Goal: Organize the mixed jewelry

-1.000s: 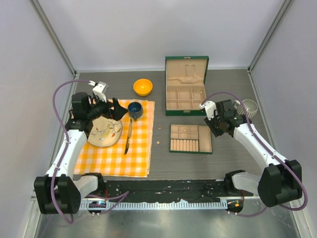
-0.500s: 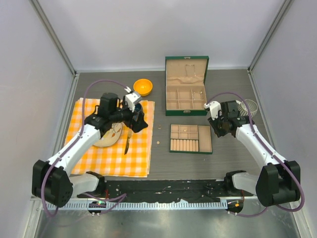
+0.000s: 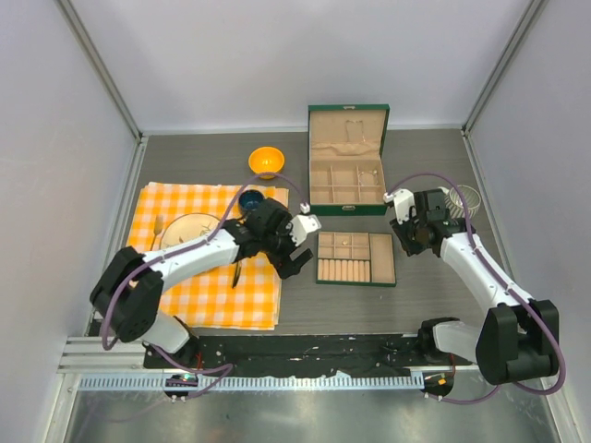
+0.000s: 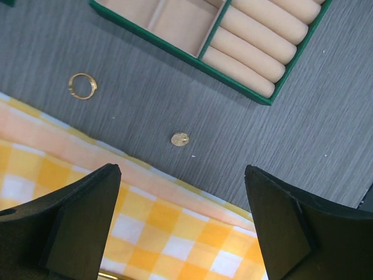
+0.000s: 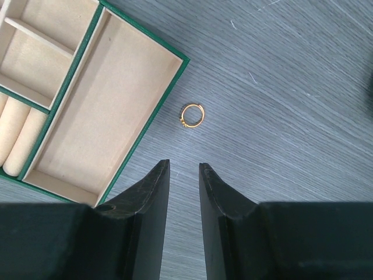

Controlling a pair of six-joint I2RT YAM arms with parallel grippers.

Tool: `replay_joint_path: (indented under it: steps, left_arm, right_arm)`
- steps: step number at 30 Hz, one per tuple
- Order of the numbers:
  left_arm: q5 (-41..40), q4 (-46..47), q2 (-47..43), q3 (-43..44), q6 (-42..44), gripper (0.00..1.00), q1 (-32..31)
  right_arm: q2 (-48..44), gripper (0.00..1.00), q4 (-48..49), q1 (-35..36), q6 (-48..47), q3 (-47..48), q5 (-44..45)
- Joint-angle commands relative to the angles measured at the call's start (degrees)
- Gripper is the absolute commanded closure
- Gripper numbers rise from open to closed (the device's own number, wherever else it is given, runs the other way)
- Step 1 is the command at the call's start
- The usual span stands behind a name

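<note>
Nearest the worktop's (image 4: 320, 146) front edge, the left gripper (image 4: 180, 170) hangs with its jaws spread wide and empty. Its dark fingers block both lower corners of the left wrist view. Below it is the hem of the yellow checked cloth (image 4: 175, 233). Just past the hem, on grey wood-grain, lie a tiny round gold piece (image 4: 180, 139) and a thin gold ring (image 4: 82, 86), both just short of the felt-lined green tray (image 5: 145, 125). Off one tray corner lies a second gold ring (image 5: 192, 114), ahead of the right gripper (image 5: 183, 169), whose jaws stand a narrow slit apart, pinching nothing. Farther right, the silvery wire mesh basket (image 3: 466, 198) is partly hidden by the right arm.
</note>
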Motion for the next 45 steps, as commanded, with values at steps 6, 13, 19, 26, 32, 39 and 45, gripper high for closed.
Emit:
replay_joint_path:
  steps: [6,13,19,26,32,39,45]
  left_arm:
    - [-6.75,-0.23,7.53,3.96,3.11,0.09,-3.28]
    - [-7.02,-0.23,11.04,5.81,3.46,0.14,-3.81]
    - [-6.67,-0.75,12.45,6.60,3.38,0.18,-4.60]
    - [-7.11,-0.67,13.94,7.21,3.73,0.24,-4.87]
    - [-6.23,-2.25,15.79,9.32,3.99,0.30,-4.96]
    - [-6.23,-4.09,17.38,10.64,4.17,0.39,-4.96]
    - [-5.88,-4.18,17.02,9.50,4.25,0.43,-4.96]
  right_arm:
    - [-2.57,0.67,1.96,-0.50,0.63,-0.06,-0.26]
    - [-2.75,0.67,1.96,-0.59,0.71,-0.15,-0.62]
    - [-2.58,0.67,1.96,-0.68,0.54,-0.24,-0.53]
    - [-2.14,0.67,1.96,-0.68,0.80,-0.06,-0.71]
    - [-2.22,0.67,1.96,-0.68,0.89,-0.06,-0.62]
    - [-2.14,0.67,1.96,-0.59,0.63,-0.24,-0.62]
    - [-2.22,0.67,2.05,-0.76,0.45,-0.42,-0.62]
